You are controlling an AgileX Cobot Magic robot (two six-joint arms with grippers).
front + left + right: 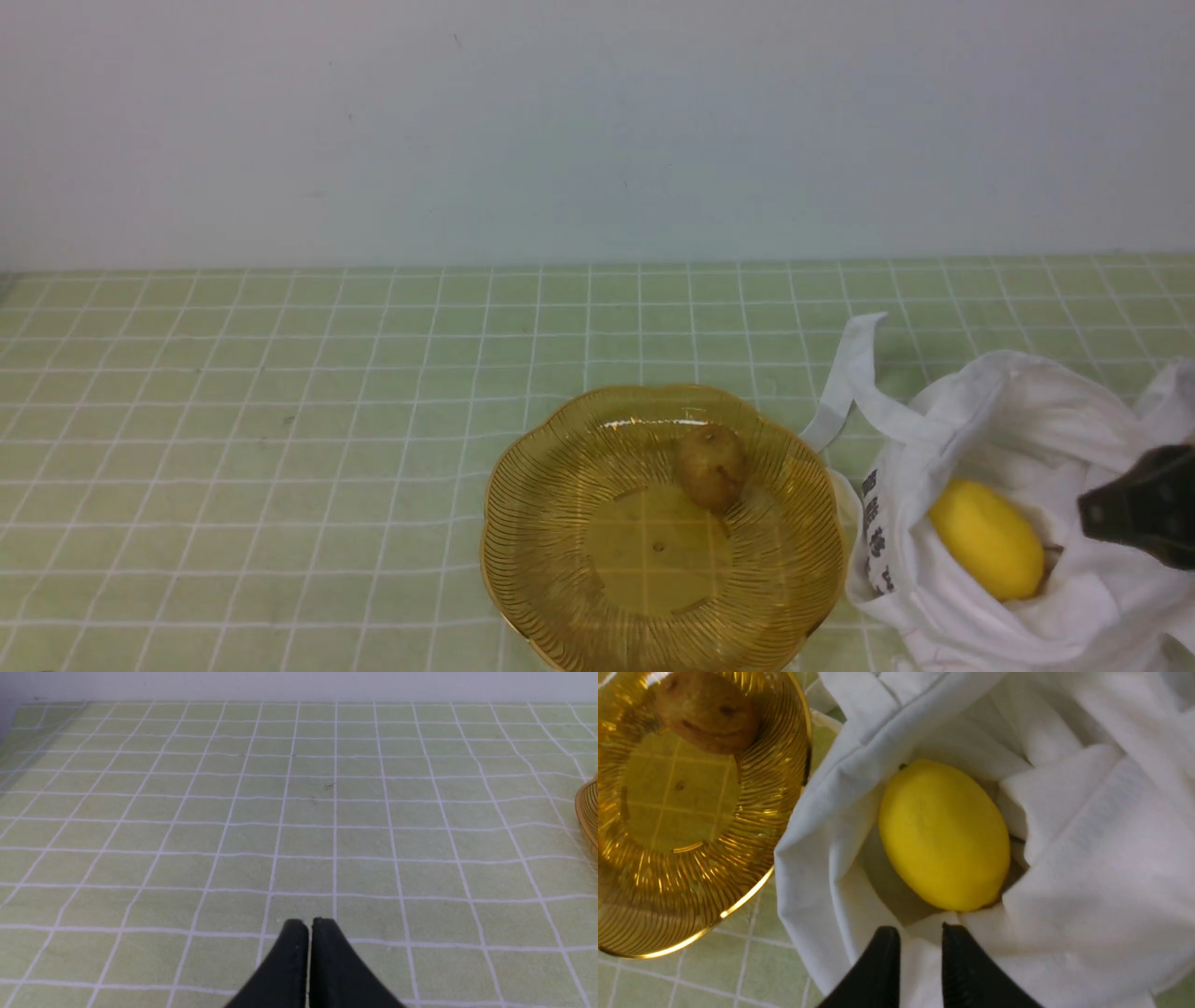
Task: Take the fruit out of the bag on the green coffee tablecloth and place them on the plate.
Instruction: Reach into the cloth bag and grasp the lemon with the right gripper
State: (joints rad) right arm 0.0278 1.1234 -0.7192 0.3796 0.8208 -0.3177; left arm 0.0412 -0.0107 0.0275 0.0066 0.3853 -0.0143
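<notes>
Half done, by my reckoning: the small brownish fruit [711, 465] sits in the plate [569, 588] on the green tablecloth [280, 420], while the lemon [987, 539] lies inside the open bag [1018, 411] just beside it. My right gripper [915, 933] hovers over the lemon, jaws slightly parted and empty; my left gripper [308, 926] is closed on nothing, well apart

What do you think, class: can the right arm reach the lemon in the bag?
Probably yes: the lemon lies uncovered in the open bag, with the right gripper close by; its jaws, barely apart, must widen.
</notes>
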